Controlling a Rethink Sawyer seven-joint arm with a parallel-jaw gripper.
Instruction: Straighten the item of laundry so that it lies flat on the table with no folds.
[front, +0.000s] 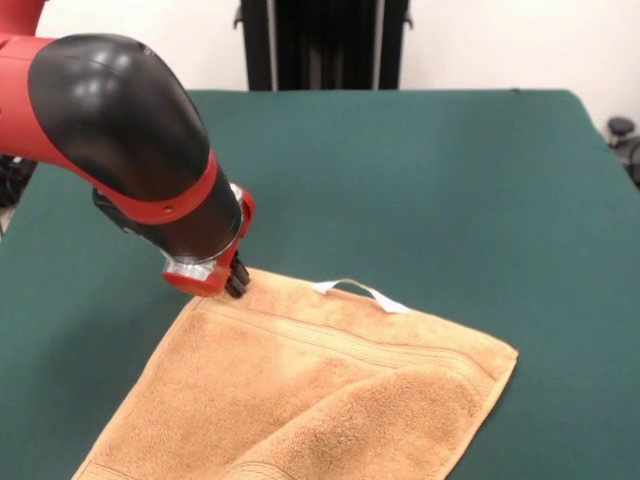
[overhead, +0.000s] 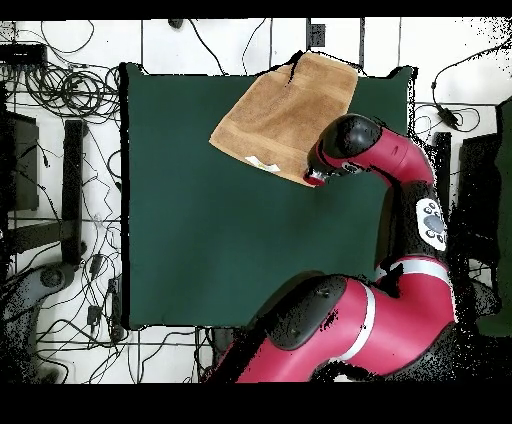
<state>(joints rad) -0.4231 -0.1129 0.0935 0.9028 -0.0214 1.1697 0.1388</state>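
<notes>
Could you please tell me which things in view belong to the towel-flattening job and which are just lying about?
Job: towel, table, gripper at the towel's corner.
Lying about: cables on the floor beside the table.

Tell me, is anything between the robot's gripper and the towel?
No. Nothing visible is in the way: the gripper is right at the towel's far corner, on the table. Only its dark tips show.
</notes>
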